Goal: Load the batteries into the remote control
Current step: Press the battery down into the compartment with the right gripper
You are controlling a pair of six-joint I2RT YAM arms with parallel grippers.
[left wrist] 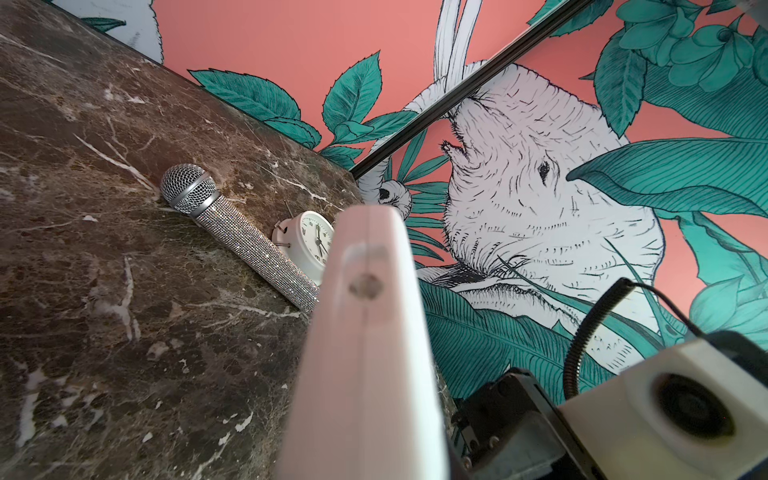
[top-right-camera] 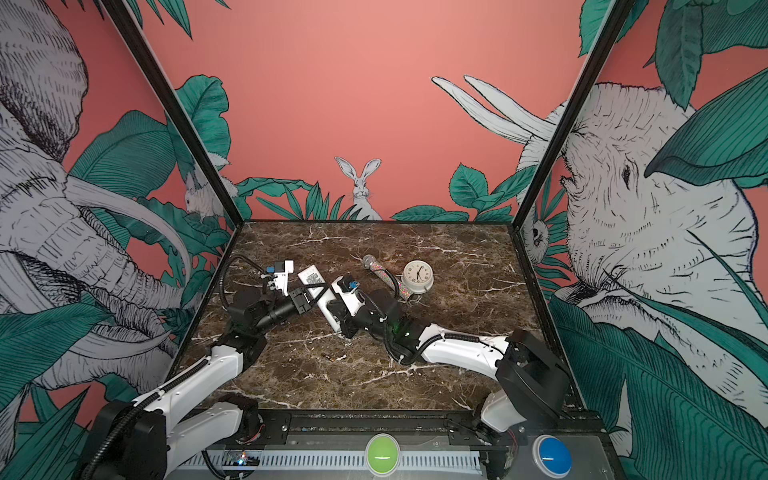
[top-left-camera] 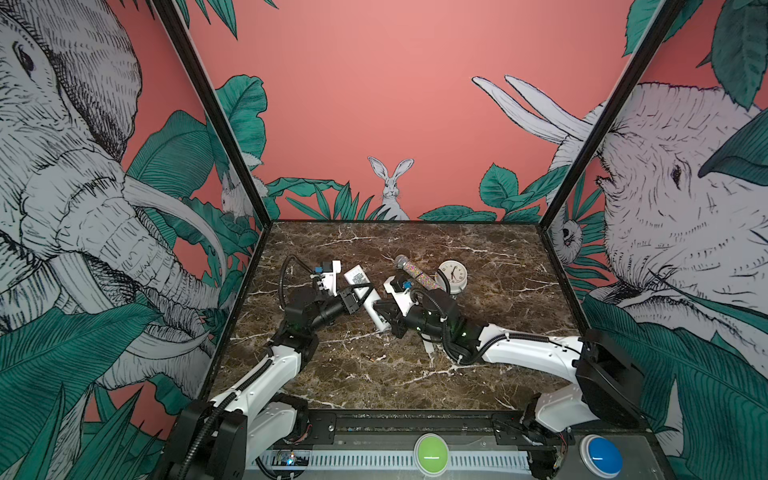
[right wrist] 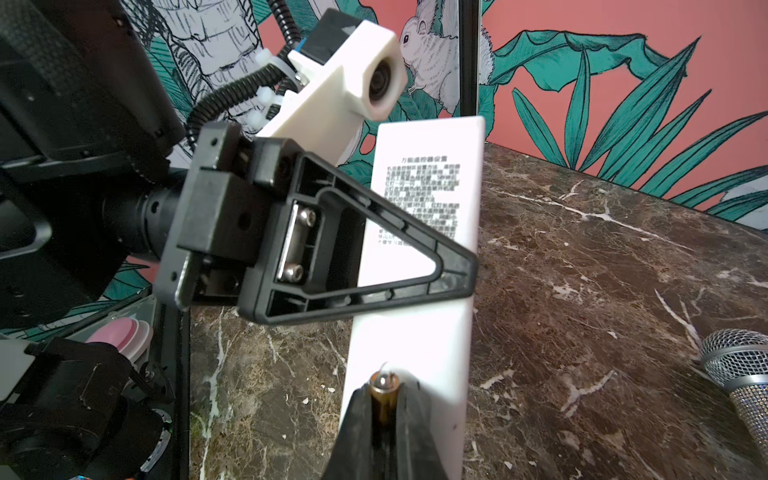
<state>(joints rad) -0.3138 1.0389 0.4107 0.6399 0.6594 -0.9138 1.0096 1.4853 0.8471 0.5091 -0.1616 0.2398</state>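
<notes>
One battery (right wrist: 383,395) against the back of the remote control (right wrist: 415,332)
Looks tiny, slick, light; right gripper (right wrist: 383,432) pinches its barrel; left gripper (top-left-camera: 360,296) clamps the stiff remote mid-length, tilted over the marble table (top-right-camera: 436,374); second battery (top-right-camera: 328,356) lies loose there.

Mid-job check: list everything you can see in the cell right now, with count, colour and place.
remote control: 1, white, over the middle of the table, clamped by the left gripper
held battery: 1, dark with a gold end, in the right gripper, at the remote's back
loose battery: at least 1, dark, lying on the table towards the front
microphone: 1, silver and glittery, lying beside the clock
clock: 1, white, round, rear right of centre
buttons: green and blue, front rail
table: 1, brown marble
left gripper: black, shut on the remote
right gripper: black, shut on the battery
</notes>
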